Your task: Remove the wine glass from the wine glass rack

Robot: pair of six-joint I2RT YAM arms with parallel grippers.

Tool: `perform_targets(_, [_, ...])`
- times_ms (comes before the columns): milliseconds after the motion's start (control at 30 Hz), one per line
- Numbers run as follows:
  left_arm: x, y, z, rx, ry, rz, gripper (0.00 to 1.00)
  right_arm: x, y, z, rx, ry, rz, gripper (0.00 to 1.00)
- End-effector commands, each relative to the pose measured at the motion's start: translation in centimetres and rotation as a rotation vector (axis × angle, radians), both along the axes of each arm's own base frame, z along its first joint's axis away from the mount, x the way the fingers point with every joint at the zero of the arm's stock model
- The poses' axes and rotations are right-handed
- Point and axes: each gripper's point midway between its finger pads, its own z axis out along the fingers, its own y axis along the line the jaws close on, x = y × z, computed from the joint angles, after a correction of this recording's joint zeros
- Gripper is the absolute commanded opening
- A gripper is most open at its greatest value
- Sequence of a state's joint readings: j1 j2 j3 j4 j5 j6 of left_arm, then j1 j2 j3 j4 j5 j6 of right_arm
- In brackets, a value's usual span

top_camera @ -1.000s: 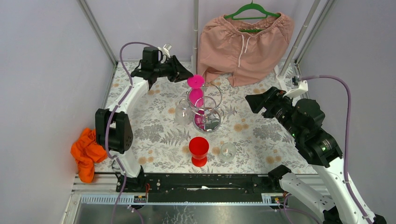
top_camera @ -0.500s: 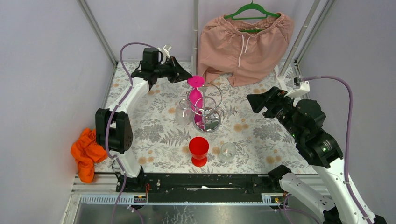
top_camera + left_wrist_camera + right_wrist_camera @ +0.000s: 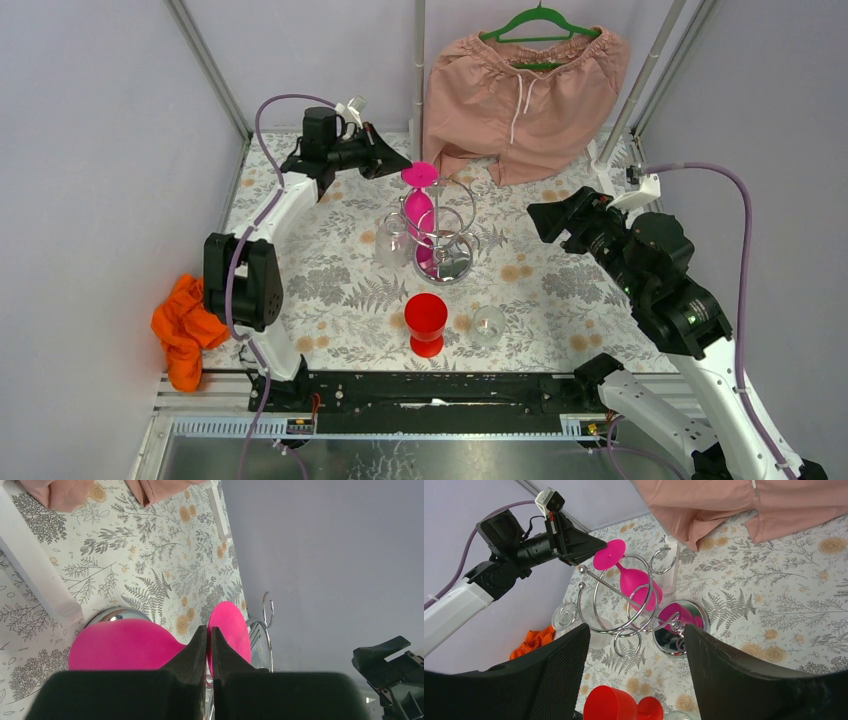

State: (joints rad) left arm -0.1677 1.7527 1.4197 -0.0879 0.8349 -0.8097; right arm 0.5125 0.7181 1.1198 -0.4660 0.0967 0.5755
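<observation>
Wine glass (image 3: 419,206) — pink, hanging foot-up in the wine glass rack (image 3: 447,262), mid-table. Left gripper (image 3: 402,164) — jaws closed to a sliver at the rim of the glass's foot; whether they pinch that rim cannot be told. Right gripper (image 3: 538,218): jaws wide apart, empty, right of the rack.

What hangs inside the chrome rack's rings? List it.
A pink wine glass hangs upside down in the wine glass rack, foot above the rings. A clear glass seems to hang at another ring; its bowl is on the left side of the rack.
</observation>
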Motion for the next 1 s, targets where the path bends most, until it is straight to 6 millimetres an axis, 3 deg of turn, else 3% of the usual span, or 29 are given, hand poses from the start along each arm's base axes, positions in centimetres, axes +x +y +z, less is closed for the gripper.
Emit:
perform_targets(0, [-1.8, -0.2, 1.0, -0.009, -0.042, -0.055, 0.02, 0.5, 0.0, 0.2, 0.002, -0.018, -0.016, 0.77])
perform_targets(400, [-2.2, 0.6, 1.9, -0.078, -0.111, -0.048, 0.00, 0.9, 1.0, -0.2, 0.021, 0.003, 0.014, 0.77])
perform_targets(967, [-2.1, 1.5, 3.5, -0.254, -0.031, -0.067, 0.00, 1.2, 1.4, -0.3, 0.029, 0.012, 0.022, 0.76])
